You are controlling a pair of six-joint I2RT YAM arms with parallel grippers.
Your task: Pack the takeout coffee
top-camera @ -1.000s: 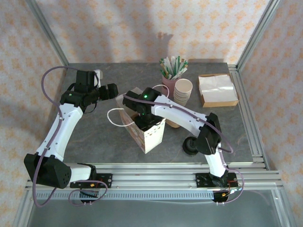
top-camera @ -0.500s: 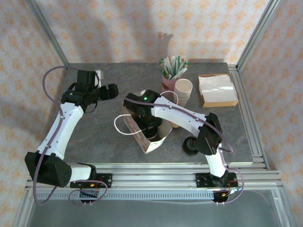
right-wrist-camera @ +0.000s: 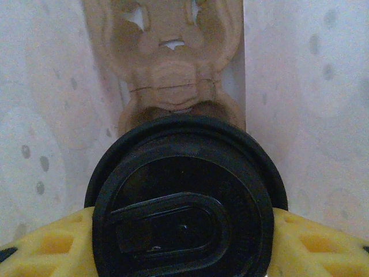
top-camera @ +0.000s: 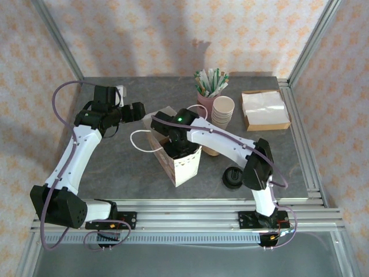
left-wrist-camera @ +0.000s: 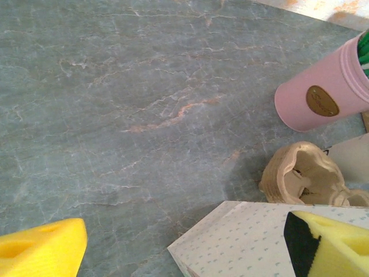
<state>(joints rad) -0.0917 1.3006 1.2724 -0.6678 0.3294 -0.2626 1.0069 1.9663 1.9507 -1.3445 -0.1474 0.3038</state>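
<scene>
1. Right wrist view: the takeout coffee (right-wrist-camera: 183, 216), black lid to the lens, is clamped on both sides by the yellow fingers (right-wrist-camera: 46, 245) of the right claw (right-wrist-camera: 183, 245), down inside the paper bag (right-wrist-camera: 305, 86).
2. At 12 o'clock from the lid lies the pulp carrier (right-wrist-camera: 170, 69) on the bag's floor. One of its wells seems to sit just under the lid's far edge, but how low the cup has sunk cannot be told.
3. The step in hand looks like seating the cup. It calls for a straight drop with the cup upright and centred on the well. The claw should part only once the base is bedded, then lift out vertically so its fingers do not drag the bag's walls.
4. Top external view: the right arm reaches into the bag in the middle of the worktop (top-camera: 115, 167). A loose black lid lies apart at 4 o'clock from the bag.
5. The left claw (left-wrist-camera: 184, 242) hangs wide open, gripping nothing, at 10 o'clock from the bag and near its corner. From there it could steady the rim should the bag tip.
6. A pink cup (top-camera: 206, 99) of straws stands at 1 o'clock, clear of the work.
</scene>
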